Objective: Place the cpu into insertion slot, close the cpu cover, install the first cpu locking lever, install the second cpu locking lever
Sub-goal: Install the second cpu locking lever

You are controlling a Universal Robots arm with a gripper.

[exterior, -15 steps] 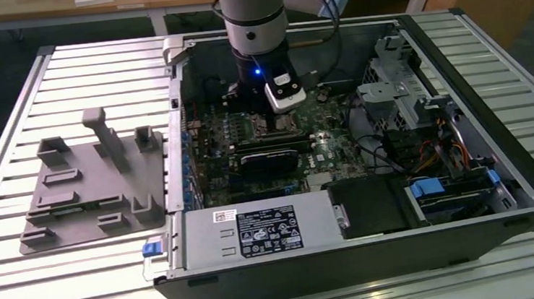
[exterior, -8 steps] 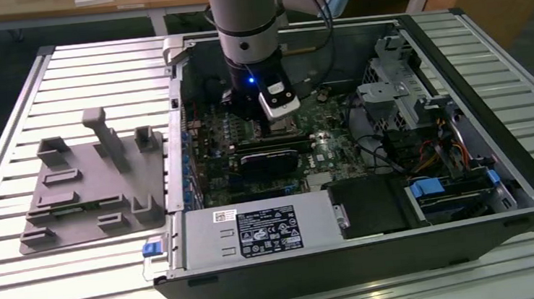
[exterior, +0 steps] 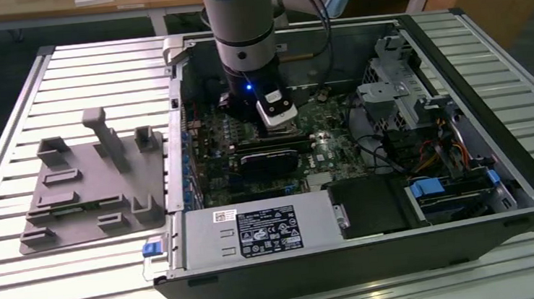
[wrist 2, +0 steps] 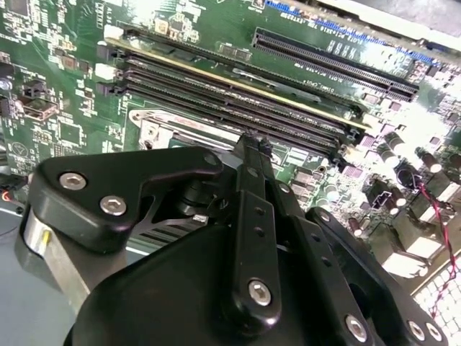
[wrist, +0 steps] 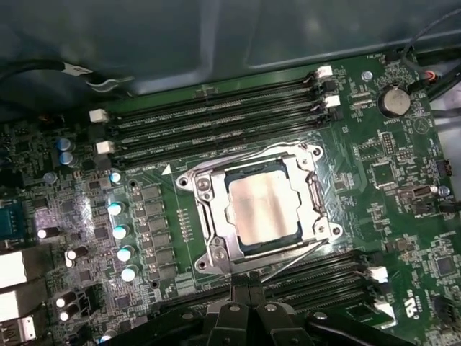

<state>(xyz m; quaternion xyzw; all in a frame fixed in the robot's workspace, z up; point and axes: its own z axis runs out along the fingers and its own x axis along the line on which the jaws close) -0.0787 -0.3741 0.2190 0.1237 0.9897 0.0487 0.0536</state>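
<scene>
In the first wrist view the cpu [wrist: 263, 205] lies flat in the insertion slot [wrist: 318, 193], its dull silver face showing through the window of the cpu cover [wrist: 216, 216]. The cover lies down over the chip. A thin wire lever [wrist: 302, 261] angles out from the frame's side nearest my gripper; another lever [wrist: 230, 159] runs along the far side. My gripper [wrist: 238, 292] hangs just off that near side, fingers together with nothing seen between them. The second wrist view shows the gripper [wrist 2: 252, 148] over the socket's corner [wrist 2: 162, 130]. In the exterior view the gripper [exterior: 280, 128] is low inside the open computer case [exterior: 355, 265].
Long black memory slots [wrist: 216, 119] flank the socket on both sides, with capacitors [wrist: 119, 231] beside it. In the exterior view a grey fixture plate [exterior: 87, 190] lies on the slatted table to the case's left. A power supply [exterior: 255, 234] and a drive cage [exterior: 406, 86] crowd the case.
</scene>
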